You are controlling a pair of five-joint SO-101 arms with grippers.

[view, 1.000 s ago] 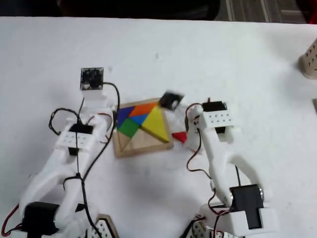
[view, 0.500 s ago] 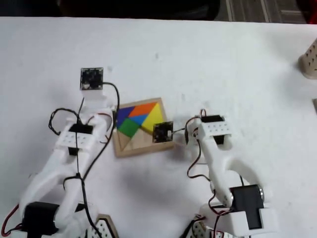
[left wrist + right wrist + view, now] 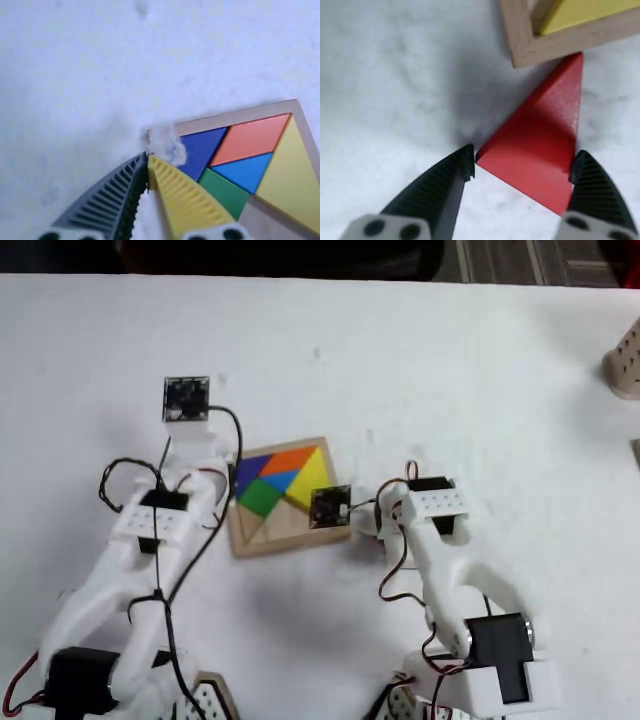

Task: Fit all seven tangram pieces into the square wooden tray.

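The square wooden tray (image 3: 268,532) lies mid-table and holds blue (image 3: 202,149), orange (image 3: 250,140), light blue (image 3: 245,171), green (image 3: 227,192) and yellow (image 3: 290,170) pieces, with bare wood (image 3: 265,220) beside them. My left gripper (image 3: 147,159) is shut and empty, its tips at the tray's left corner (image 3: 152,134). A red triangle (image 3: 540,150) lies flat on the table just outside another tray corner (image 3: 520,50). My right gripper (image 3: 523,162) is open, low over the table, one finger on each side of the red triangle.
The right arm's wrist camera (image 3: 330,507) overhangs the tray's near right edge. A pale wooden object (image 3: 625,365) stands at the far right table edge. White tabletop stretches wide behind the tray and to the right.
The right arm's wrist swung from above the tray's far right corner down to its near right edge, lowering over the red triangle. The left arm has not moved.
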